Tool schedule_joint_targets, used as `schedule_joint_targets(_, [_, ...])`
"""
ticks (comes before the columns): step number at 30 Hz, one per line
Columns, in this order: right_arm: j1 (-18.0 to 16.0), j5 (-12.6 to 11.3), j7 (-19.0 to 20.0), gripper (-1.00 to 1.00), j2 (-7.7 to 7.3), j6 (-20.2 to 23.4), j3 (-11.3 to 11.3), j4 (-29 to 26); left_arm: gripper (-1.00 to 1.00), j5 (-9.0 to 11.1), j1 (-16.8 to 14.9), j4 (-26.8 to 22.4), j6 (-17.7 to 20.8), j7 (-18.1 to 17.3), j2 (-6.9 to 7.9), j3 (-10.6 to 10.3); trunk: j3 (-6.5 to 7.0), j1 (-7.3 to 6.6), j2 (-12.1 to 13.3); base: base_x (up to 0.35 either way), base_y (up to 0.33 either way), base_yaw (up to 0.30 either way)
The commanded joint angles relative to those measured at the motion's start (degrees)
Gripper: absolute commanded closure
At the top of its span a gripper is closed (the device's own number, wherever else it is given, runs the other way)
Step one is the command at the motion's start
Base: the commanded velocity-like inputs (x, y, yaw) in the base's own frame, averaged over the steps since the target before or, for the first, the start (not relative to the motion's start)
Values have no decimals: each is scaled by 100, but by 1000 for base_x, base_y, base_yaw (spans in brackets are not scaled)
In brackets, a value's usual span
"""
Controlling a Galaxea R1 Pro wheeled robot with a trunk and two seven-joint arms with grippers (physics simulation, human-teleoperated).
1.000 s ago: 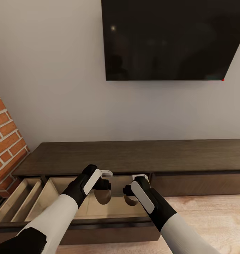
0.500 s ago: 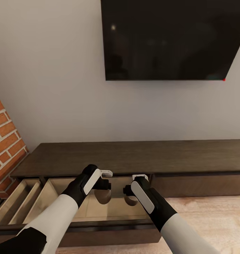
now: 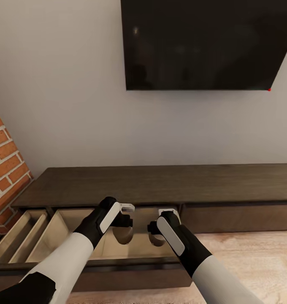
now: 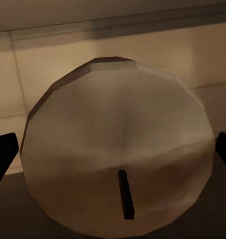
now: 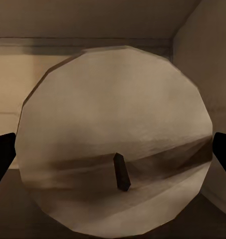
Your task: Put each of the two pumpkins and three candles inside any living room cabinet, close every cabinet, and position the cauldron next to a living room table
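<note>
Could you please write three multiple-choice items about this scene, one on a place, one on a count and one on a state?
1. Where do both grippers hang?
A. over the open drawer
B. over the cabinet top
C. at the TV

2. How many candles are held?
A. none
B. one
C. two

3. The cabinet section at the head view's right is
A. pulled out
B. closed
C. missing

Key: 1 A, the left gripper and right gripper hang over the open drawer. 2 C, one candle sits between the left fingers, another candle between the right. 3 B, the cabinet front there sits flush.
</note>
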Motion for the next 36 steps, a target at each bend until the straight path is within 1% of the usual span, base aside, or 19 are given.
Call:
schedule_joint_targets(1, [-6, -54, -58, 100, -3, 2, 12, -7, 100, 60, -4, -5, 12, 57, 2, -15, -24, 21, -44, 0, 0, 0])
schedule_joint_targets(4, [-6, -49, -58, 100, -7, 2, 12, -15, 100, 60, -4, -3, 12, 62, 2, -14, -77, 87, -165, 0, 0, 0])
schedule_joint_targets(6, [-7, -45, -50, 100, -53, -72, -22, -81, 100, 67, -16, -69, -57, 12, 68, -27, -77, 87, -164, 0, 0, 0])
schedule_joint_targets(8, [-7, -45, -50, 100, -55, -120, -22, -119, 100, 68, -18, -67, -117, 12, 124, -26, -77, 87, -164, 0, 0, 0])
schedule_joint_targets(10, [-7, -45, -50, 100, -55, -126, -22, -119, 100, 68, -18, -67, -164, 12, 124, -26, -77, 87, -164, 0, 0, 0])
schedule_joint_targets(27, [-8, -45, -49, 100, -54, -129, -21, -122, 100, 68, -13, -76, -194, 2, 133, -32, -77, 87, -164, 2, 0, 0])
schedule_joint_targets(36, [-6, -45, -50, 100, -57, -155, -15, -128, 100, 68, -5, -108, -246, -14, 151, -55, -77, 87, -164, 98, 0, 0])
